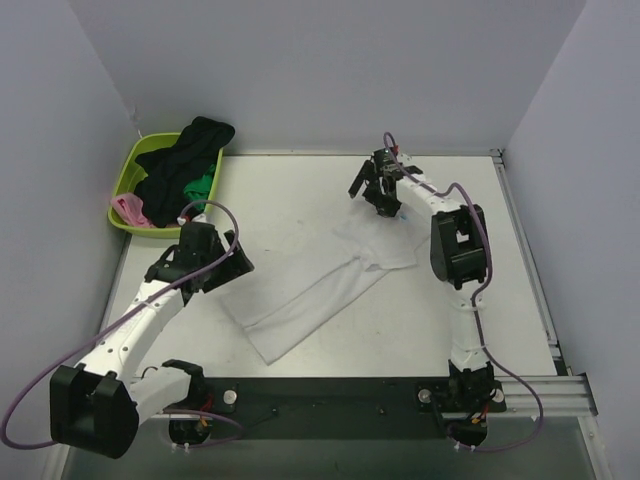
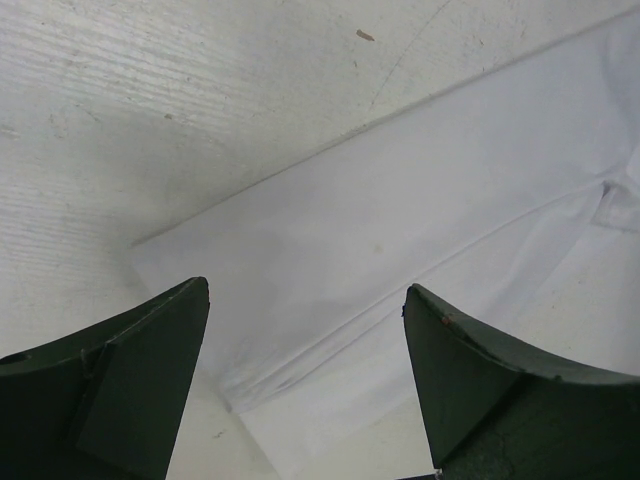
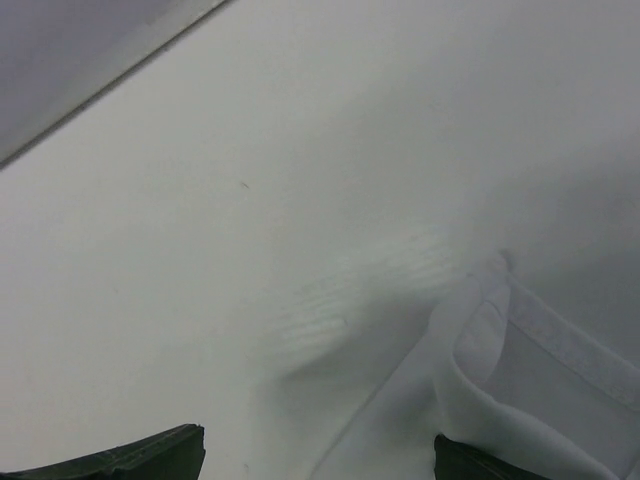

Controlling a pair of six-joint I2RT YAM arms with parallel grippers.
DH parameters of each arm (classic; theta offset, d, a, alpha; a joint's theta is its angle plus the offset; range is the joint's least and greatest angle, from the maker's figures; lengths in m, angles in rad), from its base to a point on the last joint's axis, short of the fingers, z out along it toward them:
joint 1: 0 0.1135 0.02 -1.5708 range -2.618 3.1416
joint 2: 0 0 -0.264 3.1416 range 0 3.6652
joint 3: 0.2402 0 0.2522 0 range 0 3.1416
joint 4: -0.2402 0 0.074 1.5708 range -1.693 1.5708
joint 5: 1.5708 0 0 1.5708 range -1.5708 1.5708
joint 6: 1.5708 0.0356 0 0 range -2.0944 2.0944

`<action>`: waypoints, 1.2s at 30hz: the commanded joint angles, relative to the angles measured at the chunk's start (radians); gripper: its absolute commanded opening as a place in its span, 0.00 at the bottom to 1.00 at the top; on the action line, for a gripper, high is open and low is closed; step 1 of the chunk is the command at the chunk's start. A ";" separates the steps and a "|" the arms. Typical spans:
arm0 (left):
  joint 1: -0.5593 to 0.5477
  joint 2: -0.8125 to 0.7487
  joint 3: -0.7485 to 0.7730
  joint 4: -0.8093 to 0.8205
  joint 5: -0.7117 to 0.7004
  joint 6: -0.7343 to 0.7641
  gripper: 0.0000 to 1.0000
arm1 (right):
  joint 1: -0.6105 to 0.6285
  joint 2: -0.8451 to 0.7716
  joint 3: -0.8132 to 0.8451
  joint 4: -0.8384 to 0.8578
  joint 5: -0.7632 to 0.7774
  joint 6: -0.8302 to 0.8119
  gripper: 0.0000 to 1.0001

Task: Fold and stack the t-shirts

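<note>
The white t-shirt point(image 1: 318, 290) lies on the table point(image 1: 290, 190) as a long narrow strip, running diagonally from lower centre toward right of centre. The left gripper point(image 1: 228, 265) is just left of the strip's lower-left end, jaws spread wide and empty. The right gripper point(image 1: 381, 203) is over the upper-right end, likewise spread, holding nothing. At upper left, the lime basket point(image 1: 122, 178) holds a black t-shirt point(image 1: 185, 162), a green t-shirt point(image 1: 203, 187) and a pink t-shirt point(image 1: 130, 210).

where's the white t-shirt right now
Top view: the white t-shirt lies diagonally across the table, near end by the left claw, far end by the right claw.
</note>
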 commanded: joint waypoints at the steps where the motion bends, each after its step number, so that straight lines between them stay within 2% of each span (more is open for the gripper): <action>1: 0.005 0.052 -0.003 0.095 0.079 0.013 0.88 | -0.036 0.187 0.236 -0.113 -0.154 0.050 1.00; 5: 0.001 0.098 -0.026 0.168 0.114 0.003 0.87 | -0.040 0.317 0.535 -0.112 -0.214 0.091 1.00; 8: -0.005 0.130 -0.040 0.224 0.137 -0.019 0.87 | -0.046 0.391 0.646 -0.054 -0.288 0.120 1.00; 12: -0.037 0.163 -0.037 0.278 0.163 -0.045 0.87 | -0.066 0.284 0.582 0.162 -0.325 0.146 1.00; 17: -0.071 0.160 -0.033 0.380 0.178 -0.057 0.88 | -0.095 0.077 0.522 0.218 -0.328 0.061 1.00; 21: -0.119 0.190 -0.034 0.428 0.198 -0.088 0.88 | -0.100 -0.229 0.316 0.213 -0.296 -0.018 1.00; 22: -0.149 0.199 -0.031 0.425 0.192 -0.097 0.88 | -0.099 -0.282 0.194 0.215 -0.291 -0.045 1.00; 29: -0.292 0.262 -0.071 0.460 0.126 -0.132 0.88 | -0.053 -0.739 -0.308 0.218 -0.182 -0.119 1.00; 36: -0.343 0.311 -0.109 0.483 0.077 -0.148 0.87 | 0.019 -0.992 -0.612 0.222 -0.110 -0.145 1.00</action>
